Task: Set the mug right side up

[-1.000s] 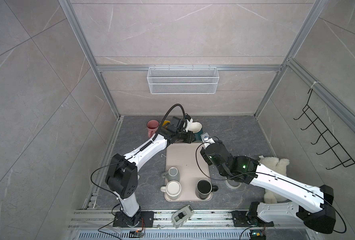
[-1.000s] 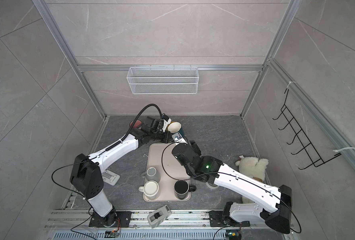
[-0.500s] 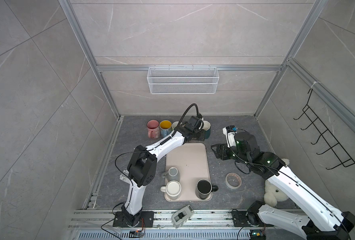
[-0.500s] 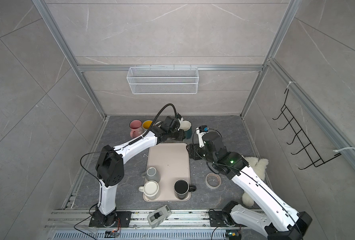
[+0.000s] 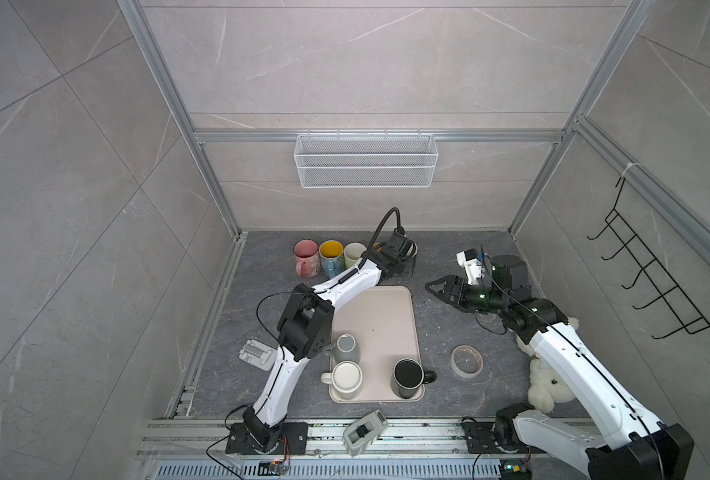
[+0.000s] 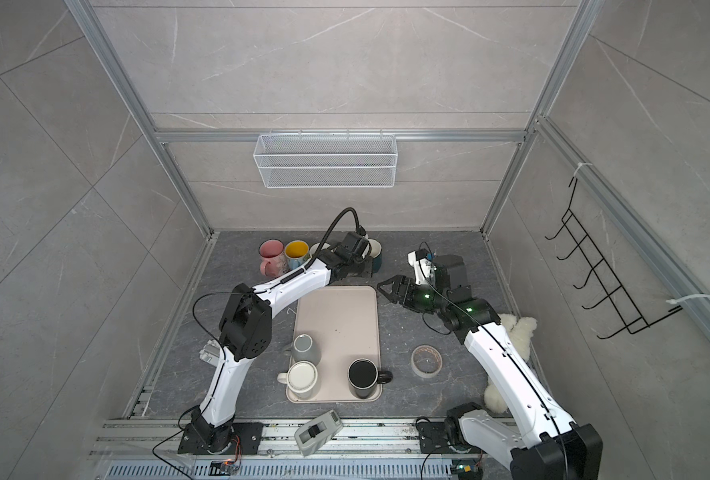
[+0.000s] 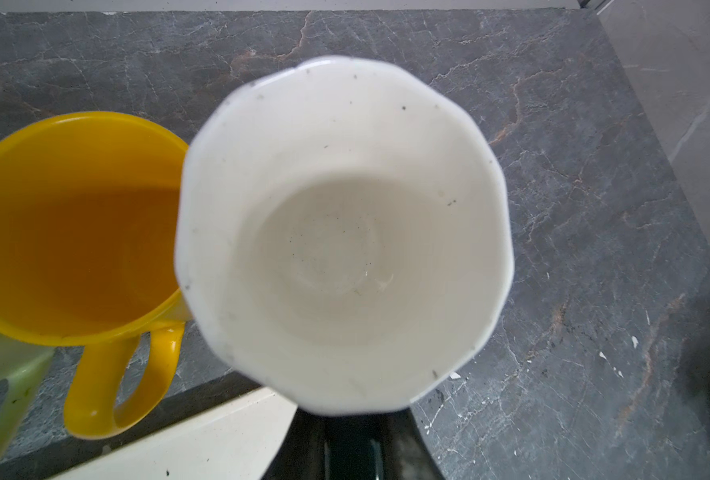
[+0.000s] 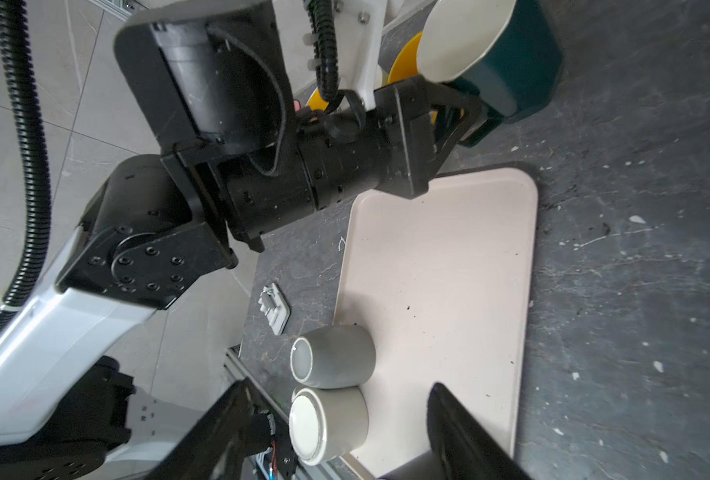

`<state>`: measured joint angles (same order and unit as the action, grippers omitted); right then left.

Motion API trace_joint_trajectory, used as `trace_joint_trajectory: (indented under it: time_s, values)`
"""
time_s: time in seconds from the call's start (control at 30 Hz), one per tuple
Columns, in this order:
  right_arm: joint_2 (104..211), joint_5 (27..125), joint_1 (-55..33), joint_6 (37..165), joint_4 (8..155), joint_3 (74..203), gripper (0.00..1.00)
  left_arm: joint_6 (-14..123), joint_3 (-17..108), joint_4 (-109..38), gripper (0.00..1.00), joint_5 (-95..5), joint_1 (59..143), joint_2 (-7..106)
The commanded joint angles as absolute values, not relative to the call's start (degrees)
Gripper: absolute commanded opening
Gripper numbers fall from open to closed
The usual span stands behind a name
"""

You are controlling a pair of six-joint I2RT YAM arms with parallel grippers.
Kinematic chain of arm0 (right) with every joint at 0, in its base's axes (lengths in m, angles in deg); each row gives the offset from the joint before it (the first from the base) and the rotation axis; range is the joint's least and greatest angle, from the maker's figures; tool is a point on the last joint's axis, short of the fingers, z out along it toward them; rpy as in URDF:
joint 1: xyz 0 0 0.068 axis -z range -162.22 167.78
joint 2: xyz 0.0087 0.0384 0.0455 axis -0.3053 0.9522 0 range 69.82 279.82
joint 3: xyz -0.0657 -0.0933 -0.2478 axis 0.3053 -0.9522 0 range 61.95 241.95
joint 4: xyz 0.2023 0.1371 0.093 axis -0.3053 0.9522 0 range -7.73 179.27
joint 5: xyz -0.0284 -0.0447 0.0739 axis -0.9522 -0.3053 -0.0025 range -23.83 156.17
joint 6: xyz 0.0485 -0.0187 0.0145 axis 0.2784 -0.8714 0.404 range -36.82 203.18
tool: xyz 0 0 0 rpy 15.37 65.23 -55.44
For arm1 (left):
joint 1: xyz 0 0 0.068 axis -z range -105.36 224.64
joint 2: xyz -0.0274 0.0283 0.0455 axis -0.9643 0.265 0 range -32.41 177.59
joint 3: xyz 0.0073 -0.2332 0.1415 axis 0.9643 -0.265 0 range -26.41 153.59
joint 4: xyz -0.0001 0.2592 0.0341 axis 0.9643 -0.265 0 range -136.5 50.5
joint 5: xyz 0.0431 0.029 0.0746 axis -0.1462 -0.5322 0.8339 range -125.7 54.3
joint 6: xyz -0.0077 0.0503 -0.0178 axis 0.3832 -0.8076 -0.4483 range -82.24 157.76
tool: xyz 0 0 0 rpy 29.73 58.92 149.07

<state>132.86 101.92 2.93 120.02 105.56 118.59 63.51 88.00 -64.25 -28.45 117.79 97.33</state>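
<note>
Mug (image 8: 515,66), mouth up at the tray's (image 5: 382,324) 1 o'clock, is grasped by its handle in the left fingers (image 8: 465,112); right fingers (image 8: 457,428) hang released and empty at 2 o'clock.

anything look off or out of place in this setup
Two mugs on the tray sit upside down, bases up: the grey mug and the white mug beside it. A white plush toy lies by the right wall, odd among crockery.
</note>
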Motion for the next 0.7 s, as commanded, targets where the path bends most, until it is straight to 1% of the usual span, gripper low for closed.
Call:
trace_joint_trajectory:
  time_s: [0.0, 0.27, 0.57, 0.67]
  values:
    - [133.53, 107.99, 3.9, 122.13, 102.13, 117.42, 0.69, 64.2, 93.33, -60.79, 0.0, -26.91, 117.97, 97.12]
    - [134.23, 110.19, 5.41, 122.92, 100.55, 116.35, 0.69, 64.34, 94.34, -61.29, 0.0, -24.8, 117.88, 99.22]
    - [134.33, 109.56, 5.94, 122.91, 100.64, 115.29, 0.68, 65.0, 95.65, -62.08, 0.0, -25.53, 117.53, 100.73]
    - [134.21, 109.46, 5.94, 123.15, 100.52, 114.62, 0.68, 65.03, 95.58, -62.35, 0.0, -25.5, 117.37, 102.77]
